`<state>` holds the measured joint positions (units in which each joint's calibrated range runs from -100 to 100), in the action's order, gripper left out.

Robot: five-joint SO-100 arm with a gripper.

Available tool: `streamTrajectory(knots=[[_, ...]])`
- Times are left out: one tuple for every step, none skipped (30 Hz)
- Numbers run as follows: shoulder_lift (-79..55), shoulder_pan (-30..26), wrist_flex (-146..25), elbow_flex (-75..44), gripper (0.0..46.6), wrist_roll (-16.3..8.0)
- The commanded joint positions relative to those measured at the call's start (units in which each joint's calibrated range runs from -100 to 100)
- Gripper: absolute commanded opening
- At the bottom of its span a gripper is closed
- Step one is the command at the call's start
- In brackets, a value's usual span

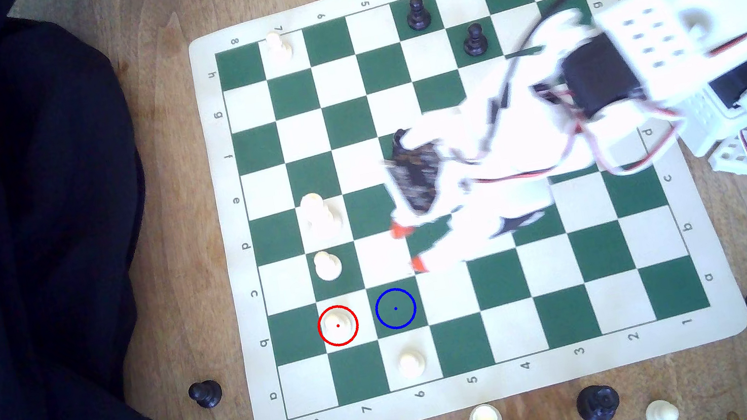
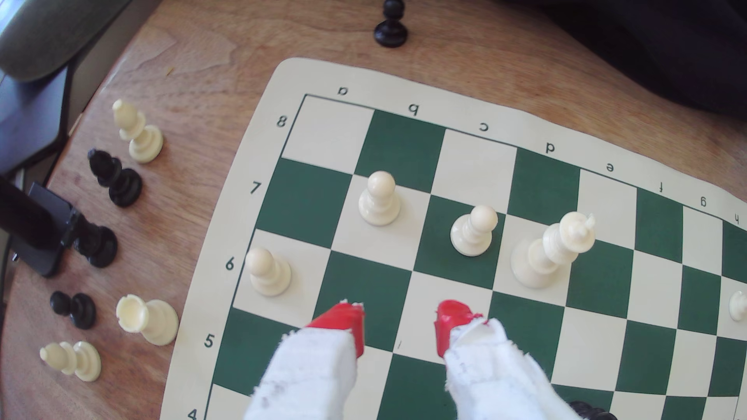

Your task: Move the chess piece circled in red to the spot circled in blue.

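The gripper [image 1: 411,248] is hovering over the middle of the board [image 1: 494,398] in the exterior view, its red-tipped fingers [image 2: 343,319] spread apart and carrying nothing, with bare squares showing between them in the wrist view. The chess piece circled in red [image 1: 337,323] is sitting on a cream square in the lower left part of the board in the exterior view, and in the wrist view it is standing upright at the centre of the frame [image 2: 379,198]. It is looking like a small, light, hard plastic pawn, smooth and probably a bit slippery, so I'm judging it easy to tip or squirt out of a loose pinch; the narrow neck under the round head is looking like the safest place to close on. The spot circled in blue [image 1: 395,308] is lying on the dark green square right beside it, toward the exterior view's right, and nothing is standing on it. Neighbours are crowding in, though: another white pawn [image 1: 327,265] is standing one square above the target piece in the exterior view, a third pawn [image 1: 411,362] is waiting just below the blue ring, and the taller white piece [image 1: 320,213] is standing further up the same column. Spare pieces are lying scattered on the wooden table [image 1: 187,229] around the board, well clear of the path.
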<state>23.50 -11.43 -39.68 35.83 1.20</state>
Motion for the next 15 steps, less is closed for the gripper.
streamTrajectory(knots=[[-4.9, 0.3, 2.3, -10.7, 10.6, -0.7], [-6.1, 0.3, 2.3, -11.8, 10.6, -1.0], [-8.9, 0.3, 2.4, -14.1, 10.6, -1.2], [-10.3, 0.3, 2.6, -15.1, 10.6, -1.3], [-11.4, 0.2, 3.0, -15.7, 10.6, -1.4], [-12.5, 0.1, 3.5, -16.2, 10.7, -1.4], [-14.9, 0.1, 3.9, -17.5, 10.8, -1.7], [-16.1, 0.2, 3.9, -18.2, 10.9, -1.7], [-17.3, 0.3, 3.6, -19.0, 11.0, -1.7], [-18.7, 0.3, 3.5, -19.8, 11.3, -1.7], [-19.7, 0.3, 3.3, -20.4, 11.5, -1.7], [-22.1, 0.3, 2.7, -22.3, 11.7, -1.9], [-23.1, 0.1, 2.3, -23.2, 11.7, -2.0], [-23.8, 0.0, 2.2, -24.0, 11.7, -2.1], [-24.6, -0.2, 2.1, -24.5, 11.7, -2.1]])
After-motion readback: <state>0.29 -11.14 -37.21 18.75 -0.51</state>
